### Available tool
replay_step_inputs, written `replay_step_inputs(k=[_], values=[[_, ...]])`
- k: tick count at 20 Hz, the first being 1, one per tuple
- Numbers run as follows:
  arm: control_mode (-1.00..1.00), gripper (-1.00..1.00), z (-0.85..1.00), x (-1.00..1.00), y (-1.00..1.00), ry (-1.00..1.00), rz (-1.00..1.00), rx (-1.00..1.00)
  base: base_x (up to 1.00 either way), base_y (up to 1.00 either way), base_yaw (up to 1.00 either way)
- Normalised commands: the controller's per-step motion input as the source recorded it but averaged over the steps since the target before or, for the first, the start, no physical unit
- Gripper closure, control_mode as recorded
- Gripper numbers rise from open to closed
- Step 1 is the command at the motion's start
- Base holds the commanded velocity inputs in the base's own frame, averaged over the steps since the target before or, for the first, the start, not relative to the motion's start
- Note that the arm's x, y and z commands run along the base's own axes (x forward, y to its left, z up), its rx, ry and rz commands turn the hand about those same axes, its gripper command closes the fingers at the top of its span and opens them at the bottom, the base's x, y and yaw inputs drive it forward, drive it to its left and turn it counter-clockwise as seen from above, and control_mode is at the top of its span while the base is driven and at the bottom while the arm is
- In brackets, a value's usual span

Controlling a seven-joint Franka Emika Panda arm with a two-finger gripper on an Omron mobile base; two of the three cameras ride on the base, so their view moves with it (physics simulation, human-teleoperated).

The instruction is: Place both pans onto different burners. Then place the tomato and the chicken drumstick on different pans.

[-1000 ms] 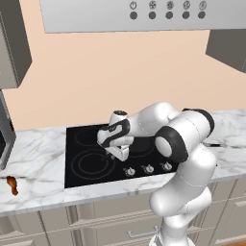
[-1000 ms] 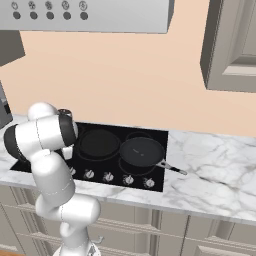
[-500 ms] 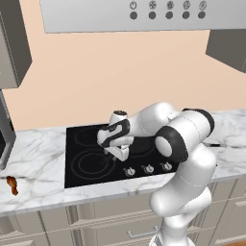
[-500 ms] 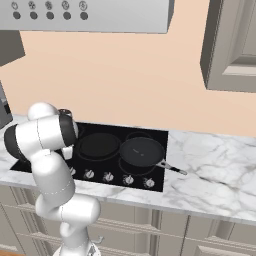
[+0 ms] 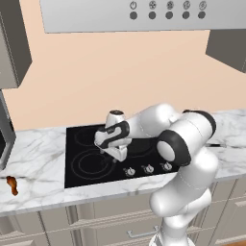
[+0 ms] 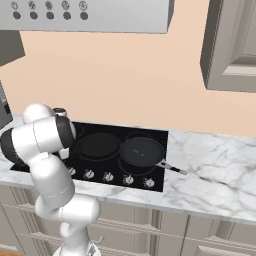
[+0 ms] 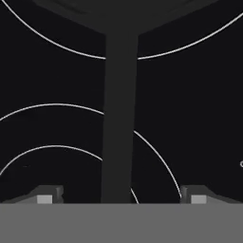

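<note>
Two black pans sit side by side on the cooktop's burners: the left pan (image 6: 100, 145) and the right pan (image 6: 141, 151), whose handle (image 6: 172, 169) points right over the counter. My gripper (image 5: 115, 150) hangs low over the cooktop's front left. In the hand view the gripper (image 7: 121, 197) is open, its fingertips (image 7: 45, 197) wide apart on either side of a pan handle (image 7: 118, 118) and clear of it. Grey burner rings (image 7: 57, 105) lie under that handle. The chicken drumstick (image 5: 11, 185) lies on the counter far to the left. The tomato is out of view.
The black cooktop (image 5: 77, 178) has silver knobs (image 5: 148, 168) along its front edge. Marble counter (image 5: 38, 153) runs on both sides. A range hood (image 5: 144, 14) hangs above. Wall cabinets (image 6: 232, 45) stand at the upper right.
The jaws have spread apart over the last second. The arm has shifted slightly left; both pans and the drumstick stand where they were.
</note>
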Motion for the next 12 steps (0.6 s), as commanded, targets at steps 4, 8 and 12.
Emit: replay_step_inputs(k=[4,8,12], values=[[-1.00,-1.00,0.14,-0.22,0.62,0.00,0.16,-0.07,0.00,0.00,0.00],[-1.00,-1.00,0.48,-0.02,0.56,0.00,0.13,-0.03,0.00,0.00,0.00],[-1.00,-1.00,0.52,-0.01,0.48,0.01,0.10,-0.01,0.00,0.00,0.00]])
